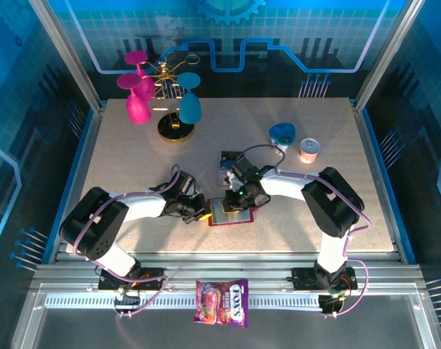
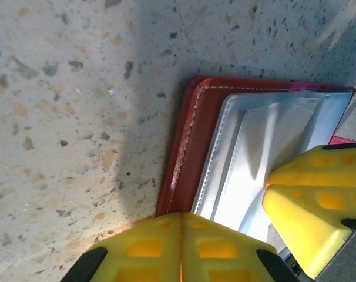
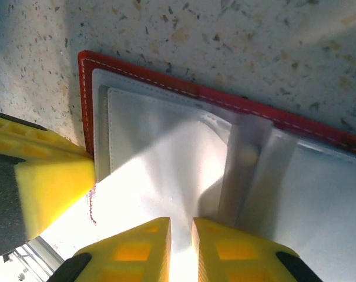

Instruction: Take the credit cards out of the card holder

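The red card holder (image 1: 231,214) lies open, mid-table. Its left edge seems pinned by the left gripper (image 2: 181,238), closed on nothing; the right gripper (image 3: 181,235), barely parted and empty, must next pinch a card.

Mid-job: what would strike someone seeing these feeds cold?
The open red card holder at the table's centre draws the eye, with both arms converging on it: the left gripper shut at its left edge, the right gripper over its pale inner pockets, fingers slightly apart. At the back left, pink goblets and a teal goblet sit on a gold rack.
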`<state>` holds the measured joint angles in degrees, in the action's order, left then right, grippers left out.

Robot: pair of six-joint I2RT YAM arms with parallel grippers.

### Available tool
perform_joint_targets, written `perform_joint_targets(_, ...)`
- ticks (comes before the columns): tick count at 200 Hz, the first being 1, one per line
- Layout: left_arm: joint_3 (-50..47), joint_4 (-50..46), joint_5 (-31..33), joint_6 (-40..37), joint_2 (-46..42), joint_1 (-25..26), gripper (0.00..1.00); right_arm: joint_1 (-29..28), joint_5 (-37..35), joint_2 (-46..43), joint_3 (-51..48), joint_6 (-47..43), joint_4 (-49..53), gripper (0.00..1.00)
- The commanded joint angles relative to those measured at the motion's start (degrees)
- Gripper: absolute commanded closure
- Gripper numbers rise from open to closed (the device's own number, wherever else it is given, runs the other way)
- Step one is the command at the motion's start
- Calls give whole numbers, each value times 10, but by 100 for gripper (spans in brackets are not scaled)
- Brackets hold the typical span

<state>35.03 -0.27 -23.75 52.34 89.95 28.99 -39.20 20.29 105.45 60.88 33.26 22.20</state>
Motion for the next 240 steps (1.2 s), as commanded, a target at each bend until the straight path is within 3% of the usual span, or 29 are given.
perform_joint_targets(1,13,-32,17,-15,4,3,92,11,5,-12,-16,6,-2,80)
perform_joint_targets(58,29,-37,24,-4,-43,3,91,28,42,-17,-50,25,-56,80)
perform_joint_targets(87,42,-31,19,5,-55,4,86,40,68,-24,-76,44,-102,80)
perform_joint_targets(171,63,-7,1,18,11,22,80,56,97,-28,-130,74,-170,80)
perform_joint_targets(240,62,0,5,22,37,29,67,62,104,-27,-143,79,-182,80)
